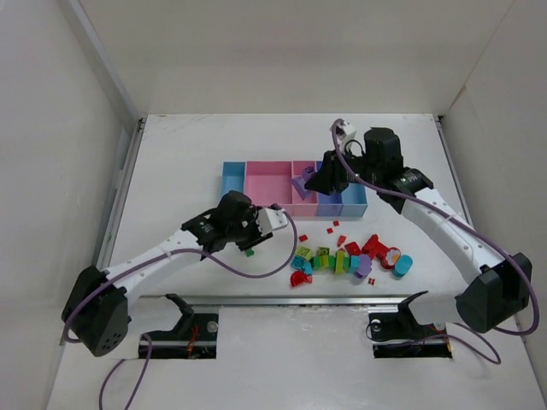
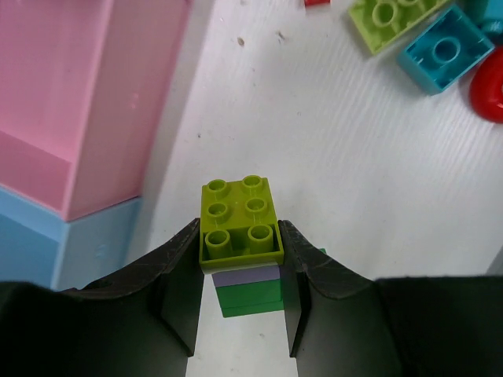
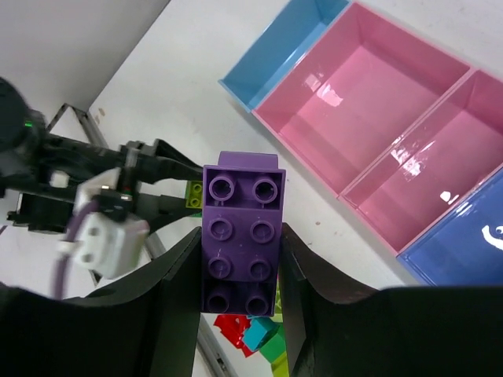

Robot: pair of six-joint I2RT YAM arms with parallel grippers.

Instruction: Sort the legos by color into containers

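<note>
Bright, diffuse overhead lighting; soft shadows, local glare.

Exposed the white table (image 1: 188,162) and the enclosure walls close to clipping in the top view, with only faint, soft-edged shadows beneath the arms. Recorded white specular streaks on the glossy floors of the wide pink bin (image 3: 346,102) and narrow pink bin (image 3: 440,169), plus small highlights on the purple-blue bin (image 3: 464,251), in the right wrist view. Rendered the fingers (image 2: 169,290) at the bottom of both wrist views as dark, underexposed and slightly soft. Resolved the lime brick (image 2: 240,216) and the purple brick (image 3: 241,236) sharply, studs distinct. Showed motion blur on the left arm in the right wrist view.
</note>
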